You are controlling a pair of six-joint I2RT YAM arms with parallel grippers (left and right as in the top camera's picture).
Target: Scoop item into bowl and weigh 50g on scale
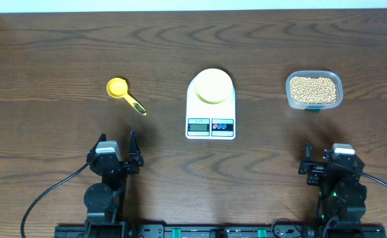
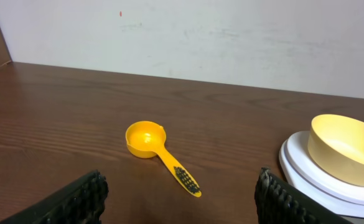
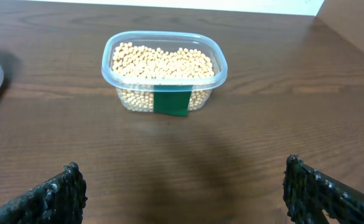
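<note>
Overhead. Dark wood-grain surface [image 1: 61,53]. At frame centre, a flat white scale [image 1: 194,106] with rounded top, with a small display and three buttons along its lower edge. On its platform, a smooth round pale-yellow bowl [image 1: 213,86], empty. Right of centre, well apart from the scale, a clear plastic tub [image 1: 290,99], rounded-rectangular, packed with small round tan beans [image 1: 313,88]. Left of centre, a glossy yellow scoop [image 1: 118,87]: round cup, handle slanting toward lower right, dark ribbed grip at its end. Left jaws at lower left, spread wide, gripping nothing. Right jaws at lower right, their spread hard to judge from here.

Left wrist. Black ribbed fingers [image 2: 82,199] in both lower corners, far apart, only bare surface between. Scoop at centre, with an empty cup and a small pour lip not evident from above. At right edge, the bowl on the white platform, cut by the frame, its inner wall smooth and bare.

Right wrist. Rough black fingers [image 3: 51,193] in both lower corners: right jaws wide open, holding nothing. Tub at upper centre, beans nearly to the rim. On its near wall, a green rectangular label [image 3: 171,102], a mere sliver from above. Edge of the scale at far left.
</note>
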